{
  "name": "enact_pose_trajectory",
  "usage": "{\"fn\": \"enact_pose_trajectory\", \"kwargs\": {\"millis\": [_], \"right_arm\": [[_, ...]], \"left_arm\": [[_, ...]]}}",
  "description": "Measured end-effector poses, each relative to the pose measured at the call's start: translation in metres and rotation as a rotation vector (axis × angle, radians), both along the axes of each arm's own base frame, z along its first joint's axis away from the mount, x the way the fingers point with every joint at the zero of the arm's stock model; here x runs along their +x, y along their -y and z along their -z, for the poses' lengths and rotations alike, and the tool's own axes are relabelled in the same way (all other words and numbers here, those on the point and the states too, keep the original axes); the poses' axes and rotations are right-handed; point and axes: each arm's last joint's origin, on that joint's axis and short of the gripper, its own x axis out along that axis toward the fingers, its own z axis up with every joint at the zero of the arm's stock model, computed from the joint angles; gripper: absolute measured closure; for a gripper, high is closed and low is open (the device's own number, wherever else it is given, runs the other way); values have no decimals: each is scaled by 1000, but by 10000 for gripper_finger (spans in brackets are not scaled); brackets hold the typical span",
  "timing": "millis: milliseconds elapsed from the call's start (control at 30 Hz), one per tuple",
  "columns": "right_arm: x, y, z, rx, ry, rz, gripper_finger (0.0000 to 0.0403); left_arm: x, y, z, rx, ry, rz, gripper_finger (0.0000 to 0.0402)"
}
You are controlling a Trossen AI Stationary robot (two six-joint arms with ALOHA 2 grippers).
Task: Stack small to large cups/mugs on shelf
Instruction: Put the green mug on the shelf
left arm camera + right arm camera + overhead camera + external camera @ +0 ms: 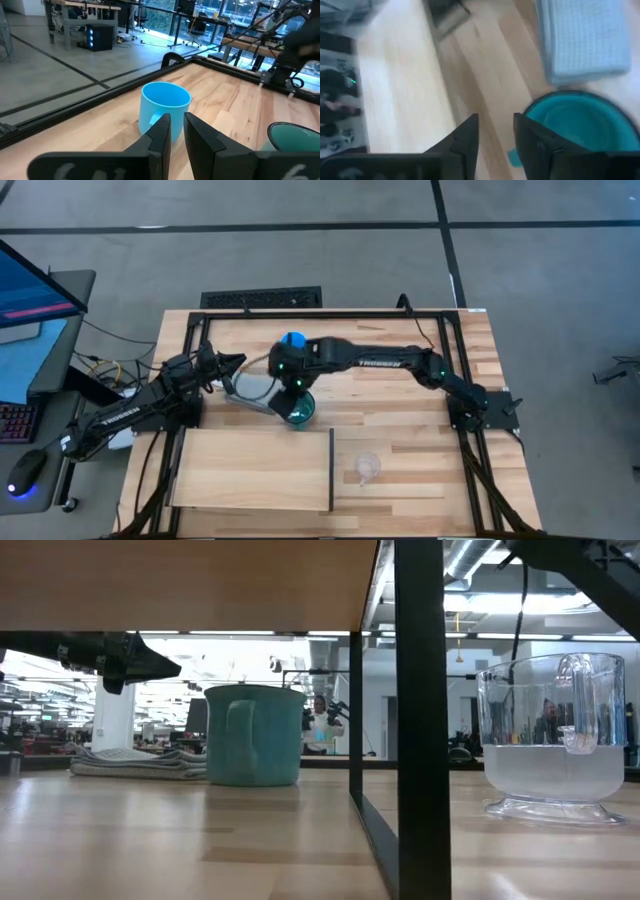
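Two mugs (297,408) stand on tabletop (400,400); room behind seems office-like.

The only lettering I see is white print along my right arm (385,363), on the link reaching toward the teal-green mug (297,408), and along my left arm (120,415); both read "TROSSEN".

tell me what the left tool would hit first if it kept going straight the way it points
Most likely the blue mug. In the left wrist view it stands dead ahead of the left tool, framed by the narrow gap between its fingers. The teal mug sits off to one side of that line. How far ahead the blue mug is remains unclear.
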Motion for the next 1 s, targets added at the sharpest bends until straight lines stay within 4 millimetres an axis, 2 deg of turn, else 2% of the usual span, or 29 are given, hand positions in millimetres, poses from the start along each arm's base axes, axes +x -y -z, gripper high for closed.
{"fn": "enact_pose_trajectory", "kwargs": {"millis": [167,333,433,533,733,1000], "right_arm": [[-21,5,-44,-96,109,-5,316],[-53,6,-94,-263,228,-5,388],[-72,4,-116,-332,265,2,389],[-87,5,-129,-380,258,42,384],[-113,7,-137,-468,162,47,396],[-131,27,-110,-532,7,8,400]], "left_arm": [[0,0,0,1,2,0,359],[0,0,0,0,1,-1,359],[0,0,0,1,1,-1,359],[0,0,0,1,1,-2,359],[0,0,0,1,2,-2,359],[0,0,0,-24,17,-5,359]]}}
